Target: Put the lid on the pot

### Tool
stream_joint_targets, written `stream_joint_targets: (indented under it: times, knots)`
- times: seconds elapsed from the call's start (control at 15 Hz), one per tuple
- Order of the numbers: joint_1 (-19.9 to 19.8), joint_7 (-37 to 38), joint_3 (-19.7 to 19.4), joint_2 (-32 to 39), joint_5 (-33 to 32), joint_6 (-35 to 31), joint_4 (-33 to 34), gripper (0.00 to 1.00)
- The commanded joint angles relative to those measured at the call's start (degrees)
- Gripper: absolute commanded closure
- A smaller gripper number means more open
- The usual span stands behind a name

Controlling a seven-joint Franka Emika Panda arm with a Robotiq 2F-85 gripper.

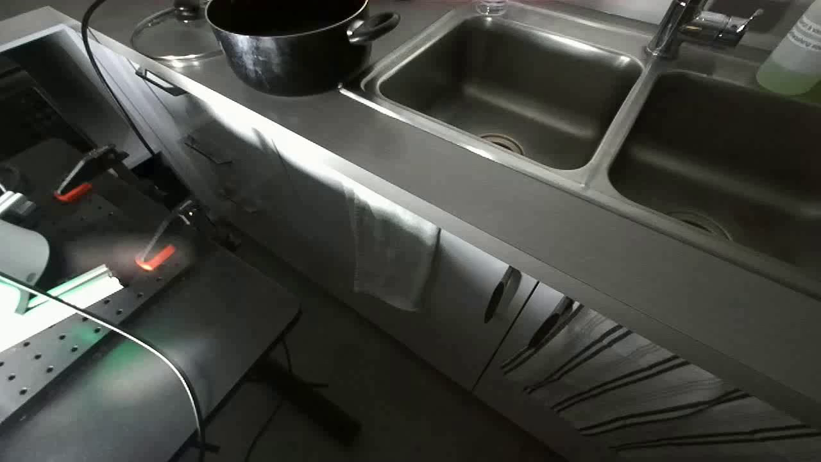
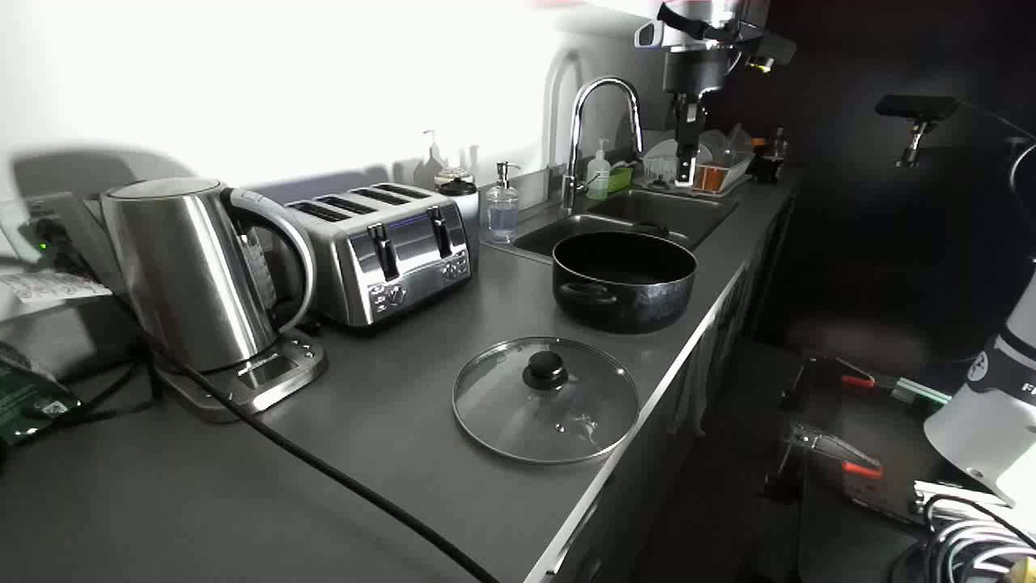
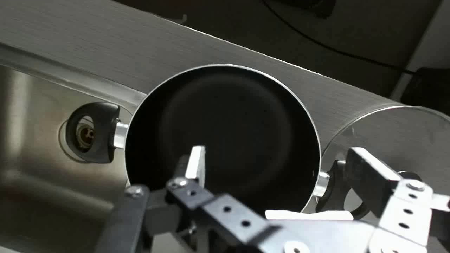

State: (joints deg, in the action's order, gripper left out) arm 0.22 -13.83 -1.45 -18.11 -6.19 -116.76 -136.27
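The pot (image 2: 625,283) is standing on the counter (image 2: 388,453), just beside the sink (image 1: 621,125); glass lid (image 2: 546,402) is lying near it on the same counter, knob (image 2: 545,368) pointing up; gripper (image 3: 276,153) is hanging in midair, its jaws standing wide apart, the pot showing between them in the wrist view.

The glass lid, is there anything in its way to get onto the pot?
Nothing else visible stands between the lid and the pot; only the pot's own side handle sticks out toward the lid. It probably just needs lifting up and over.
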Motion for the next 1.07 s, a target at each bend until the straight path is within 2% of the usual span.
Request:
stream_joint_targets:
  times: [0.0,0.6,1.0]
  knots:
    - [0.2,0.1,-0.2,0.0,-0.1,0.1,0.1,0.00]
    - [0.2,0.1,-0.2,0.0,-0.1,0.1,0.1,0.00]
    - [4.0,-1.2,3.1,1.1,-0.3,-1.0,-0.8,0.00]
